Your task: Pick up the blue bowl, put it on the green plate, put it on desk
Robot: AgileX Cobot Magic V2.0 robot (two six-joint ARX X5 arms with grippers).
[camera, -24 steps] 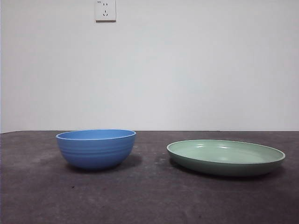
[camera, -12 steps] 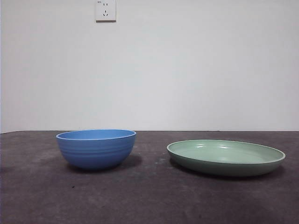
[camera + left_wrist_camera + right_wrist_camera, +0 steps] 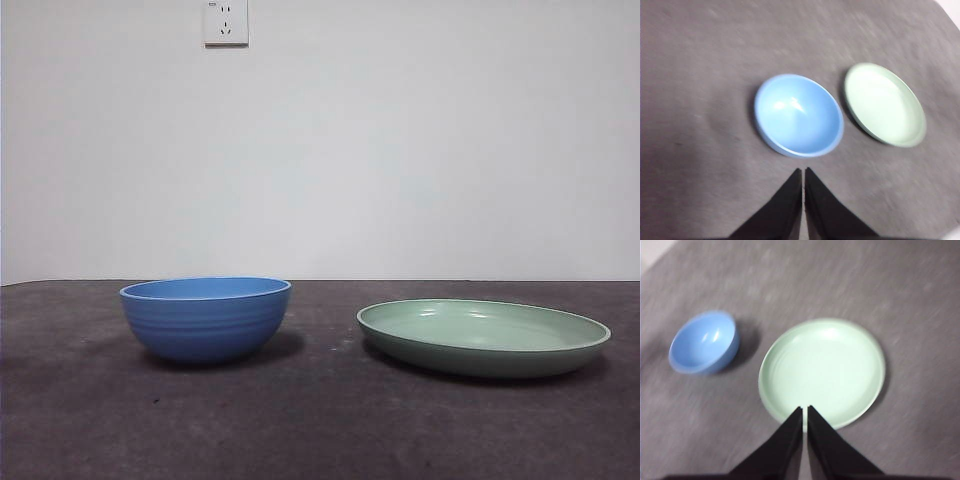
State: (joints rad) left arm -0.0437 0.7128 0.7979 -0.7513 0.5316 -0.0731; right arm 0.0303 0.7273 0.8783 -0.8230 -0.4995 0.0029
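Blue bowl sits unobstructed beside green plate on desk.

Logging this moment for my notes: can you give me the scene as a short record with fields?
bowl: round matte blue bowl, upright, empty, on the desk
plate: wide shallow pale green plate, empty, beside the bowl, apart from it
surface: dark grey-brown matte desk
left claw: shut, above the desk near the bowl, holding nothing
right claw: shut, over the plate's edge, holding nothing
task progress: bowl not yet picked up
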